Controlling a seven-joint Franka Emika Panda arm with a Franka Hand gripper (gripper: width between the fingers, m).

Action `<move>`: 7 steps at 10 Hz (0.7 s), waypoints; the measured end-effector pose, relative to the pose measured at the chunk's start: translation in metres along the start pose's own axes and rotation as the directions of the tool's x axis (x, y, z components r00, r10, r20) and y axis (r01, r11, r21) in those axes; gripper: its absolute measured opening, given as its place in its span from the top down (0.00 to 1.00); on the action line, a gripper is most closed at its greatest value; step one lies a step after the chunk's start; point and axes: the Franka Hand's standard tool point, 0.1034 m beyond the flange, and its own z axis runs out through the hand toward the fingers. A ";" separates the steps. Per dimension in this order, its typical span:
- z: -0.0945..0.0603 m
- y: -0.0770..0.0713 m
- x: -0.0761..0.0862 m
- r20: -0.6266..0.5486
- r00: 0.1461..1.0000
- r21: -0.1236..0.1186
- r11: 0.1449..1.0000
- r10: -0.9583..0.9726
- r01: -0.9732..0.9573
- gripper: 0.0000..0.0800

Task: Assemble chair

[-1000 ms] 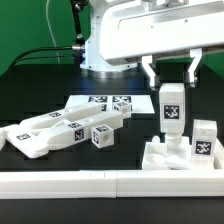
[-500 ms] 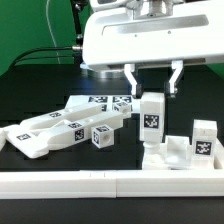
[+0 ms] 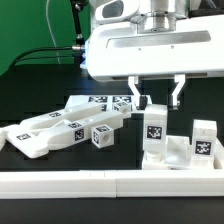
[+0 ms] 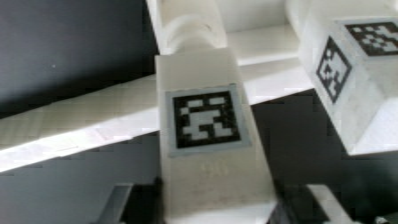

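My gripper (image 3: 156,103) hangs over the exterior view's right half. It is shut on an upright white chair leg (image 3: 155,131) with a square tag on its face. The leg's lower end meets the slotted seat block (image 3: 170,160); I cannot tell how deep it sits. In the wrist view the leg (image 4: 210,120) runs away from my gripper (image 4: 226,208), with one grey finger on each side of it. A second tagged upright part (image 3: 203,138) stands on the block's right side and also shows in the wrist view (image 4: 356,65).
Several loose white chair parts (image 3: 50,132) and a tagged cube-like piece (image 3: 101,137) lie at the exterior view's left. The marker board (image 3: 98,103) lies behind them. A long white border rail (image 3: 110,186) runs along the front.
My gripper has carried the leg toward the exterior view's left and then lowered it onto the seat block.
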 end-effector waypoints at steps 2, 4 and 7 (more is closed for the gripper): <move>0.006 0.000 -0.006 -0.011 1.000 -0.002 1.000 0.000 0.000 0.65; 0.010 0.000 -0.009 -0.029 1.000 -0.003 1.000 -0.005 0.005 0.65; 0.010 0.003 -0.007 -0.034 0.999 -0.006 1.000 -0.008 0.008 0.65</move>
